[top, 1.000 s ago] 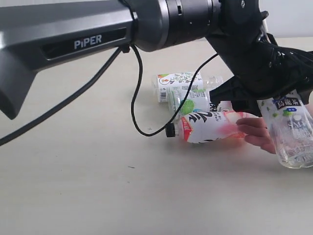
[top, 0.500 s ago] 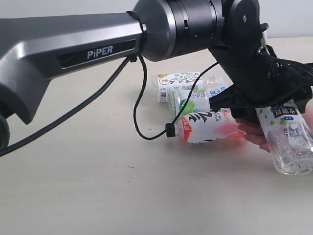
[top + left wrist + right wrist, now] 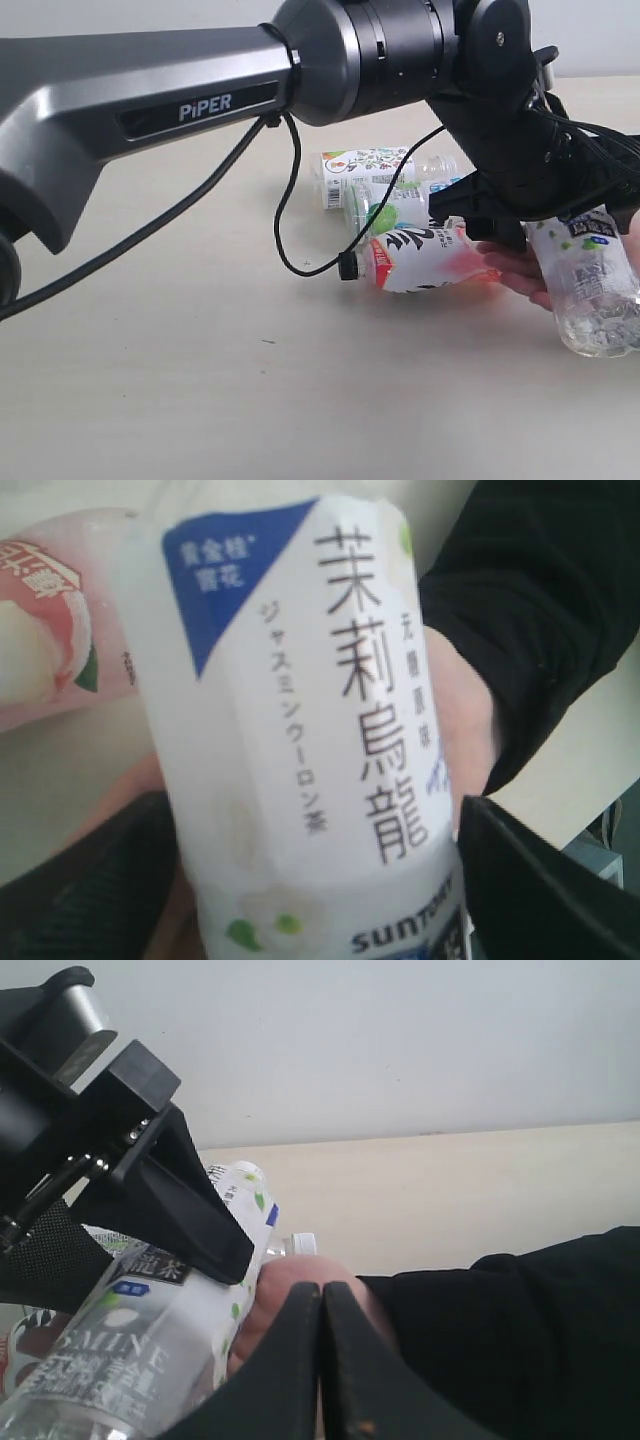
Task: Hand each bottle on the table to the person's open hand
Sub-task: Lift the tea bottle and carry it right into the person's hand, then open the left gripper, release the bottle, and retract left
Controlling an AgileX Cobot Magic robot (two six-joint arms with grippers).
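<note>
Lower than a second ago, the blue-white bottle (image 3: 597, 295) hangs between the left gripper's (image 3: 572, 215) wide-set jaws, against the person's hand (image 3: 520, 275) above the desk (image 3: 200, 400); whether they still pinch is unclear, so finish opening only once the palm bears it.

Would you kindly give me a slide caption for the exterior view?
Blue-white bottle in the left gripper, by the person's hand; three other bottles lie on the table.
</note>
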